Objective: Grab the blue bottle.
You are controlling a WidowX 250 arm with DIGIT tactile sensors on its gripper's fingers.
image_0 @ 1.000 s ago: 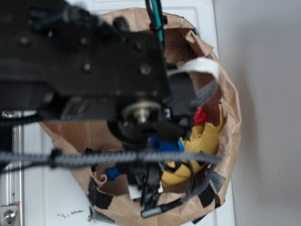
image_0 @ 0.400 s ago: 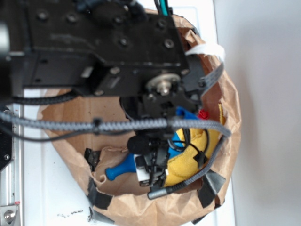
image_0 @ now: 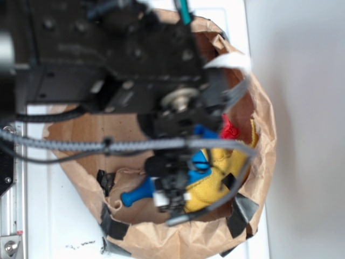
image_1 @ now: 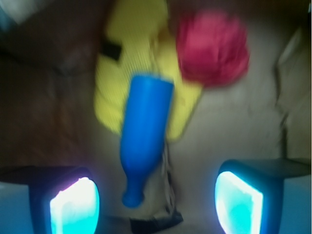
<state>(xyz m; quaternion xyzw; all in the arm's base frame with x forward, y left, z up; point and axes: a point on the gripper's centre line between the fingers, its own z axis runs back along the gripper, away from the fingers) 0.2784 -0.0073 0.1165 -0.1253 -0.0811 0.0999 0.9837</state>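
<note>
The blue bottle (image_1: 145, 131) lies on its side in the middle of the wrist view, thick body toward the top of the frame and narrow neck pointing to the lower middle, its rounded tip between the two fingers; the gripper (image_1: 156, 202) is spread wide, holding nothing, one lit pad at the lower left (image_1: 75, 204) and one at the lower right, both apart from the bottle; the bottle sits nearer the left pad than the right, so a close from here could, I judge, push the neck sideways or pinch only the slim tip, and smooth plastic may slide out; the neck is also the thinnest part, so the fingers would have far to travel before they bite

The body rests partly on the yellow cloth (image_1: 114, 87), upper middle of the frame; a descent further up the bottle risks catching cloth along with it; the red ball of cloth (image_1: 213, 48) sits at the upper right, just beside the bottle's far end, close enough to be dragged; in the exterior view the arm (image_0: 108, 70) fills the upper left and hides most of the scene, with the bottle (image_0: 139, 192) showing at lower centre inside the paper bag (image_0: 259, 156), whose crumpled wall rings everything and could snag the fingers; the wrist view is blurred, so exact contact is hard to tell
</note>
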